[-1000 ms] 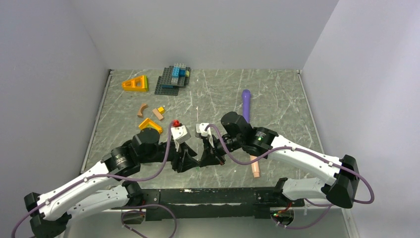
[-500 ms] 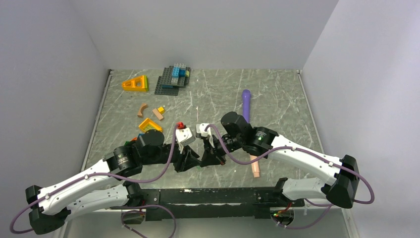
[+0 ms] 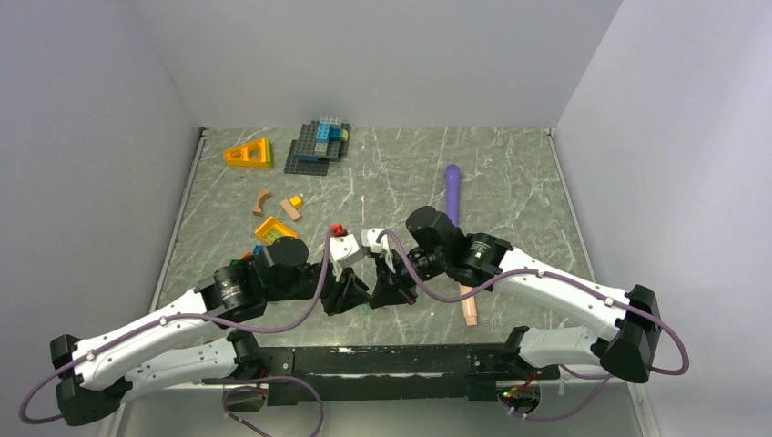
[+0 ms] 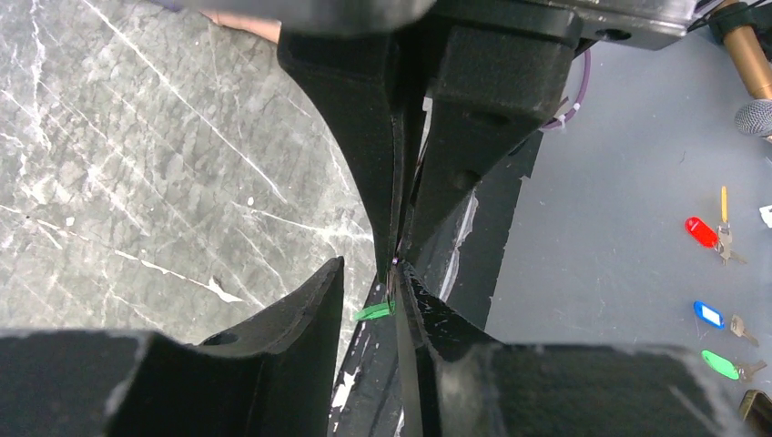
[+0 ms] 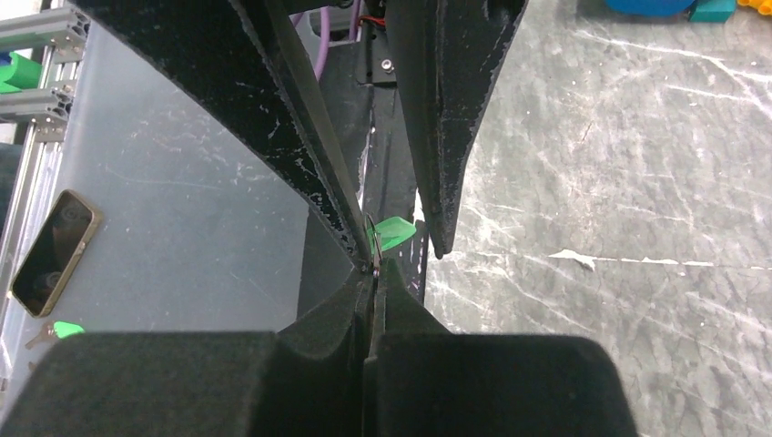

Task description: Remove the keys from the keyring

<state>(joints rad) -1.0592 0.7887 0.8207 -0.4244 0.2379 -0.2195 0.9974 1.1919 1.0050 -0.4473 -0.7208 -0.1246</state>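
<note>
Right now the left gripper (image 4: 371, 271) and right gripper (image 5: 369, 278) meet tip to tip well above the near edge of the table (image 3: 510, 182), approx. midway btwn the 2 arm bases. The right gripper is pinched tight, no gap btwn its pads, w/ a thin bit of wire, prob. the keyring (image 5: 374, 261), poking from its tip. Only 1 key shows: the green key (image 5: 394, 232). Just its bright head is visible, hanging right beside that tip. The 2nd key can't be made out in any view. The left gripper stands part-way apart, its 2 fingers either side of the green head. One finger (image 5: 296, 118) touches the right gripper's tip and the other (image 5: 446, 118) sits just beside the head, so no firm pinch shows. Elsewhere on the table: 1 purple rod (image 3: 452, 187), 1 peach rod (image 3: 469, 311) by the right arm, 1 grey baseplate (image 3: 305, 159) w/ a blue brick stack on it, and 5 loose bricks plain to see: yellow wedge (image 3: 248, 153), tan arch (image 3: 262, 200), tan-yellow bit (image 3: 291, 208), orange piece (image 3: 271, 228), red brick (image 3: 338, 228). Off the table, on grey floor, lie 3 key tags: red tag (image 4: 699, 230), blue tag (image 4: 707, 314), green tag (image 4: 719, 364).
</note>
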